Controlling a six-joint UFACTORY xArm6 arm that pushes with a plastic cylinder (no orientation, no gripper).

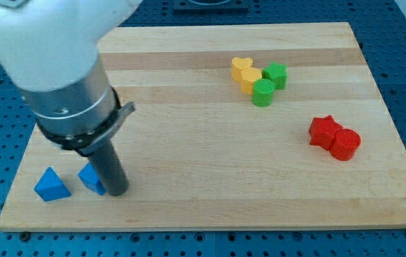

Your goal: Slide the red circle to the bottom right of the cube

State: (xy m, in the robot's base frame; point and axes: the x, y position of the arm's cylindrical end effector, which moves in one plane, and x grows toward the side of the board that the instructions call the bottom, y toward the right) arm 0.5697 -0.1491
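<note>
The wooden board [210,178] takes up most of the shot. My tip [118,191] sits at the view's bottom left, touching the blue cube [90,178], with a blue triangle [51,185] just beside that. It's a bare rod, holding nothing. The red circle [344,143] is way over at the view's right, well apart from my tip and touching a red star [323,130]. Up top there's a cluster: yellow heart [242,68], yellow hexagon [252,79], green star [276,73], green circle [263,93].
</note>
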